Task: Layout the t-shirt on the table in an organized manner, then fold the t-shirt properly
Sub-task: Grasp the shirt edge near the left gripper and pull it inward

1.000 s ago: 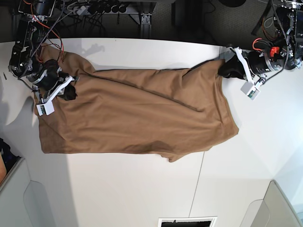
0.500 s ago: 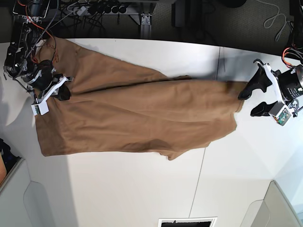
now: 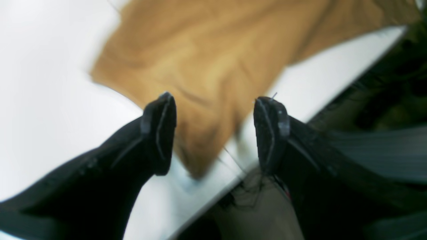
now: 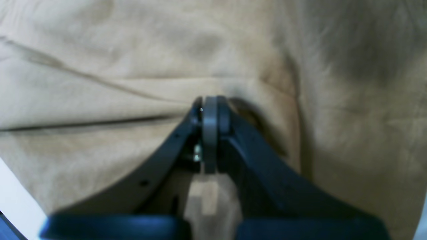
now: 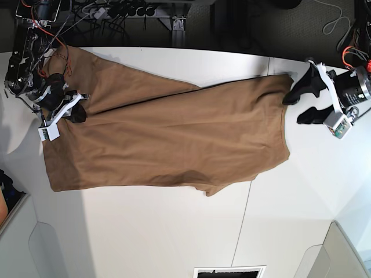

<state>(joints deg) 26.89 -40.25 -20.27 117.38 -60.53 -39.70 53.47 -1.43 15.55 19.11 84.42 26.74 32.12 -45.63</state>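
Note:
The tan-brown t-shirt (image 5: 174,133) lies stretched lengthwise across the white table (image 5: 151,231). At its left end my right gripper (image 5: 78,113) is shut on the cloth. The right wrist view shows that gripper (image 4: 210,106) pinching a fold of the t-shirt (image 4: 100,66), with creases running out from the pinch. My left gripper (image 5: 294,110) hangs open just off the shirt's right edge. In the blurred left wrist view, my left gripper (image 3: 217,133) has its black fingers (image 3: 163,130) wide apart. A corner of the t-shirt (image 3: 213,66) lies on the table (image 3: 43,83) below them, not gripped.
A thin dark seam (image 5: 246,214) crosses the table's right half. A dark slot (image 5: 229,271) sits at the near edge. Cables and frame parts (image 5: 127,11) line the far edge. In the left wrist view the table edge (image 3: 333,96) runs close on the right.
My left gripper opened and let go of the shirt's right corner, then drew slightly away. The shirt's right end now lies wider and flatter. The right gripper has kept its hold.

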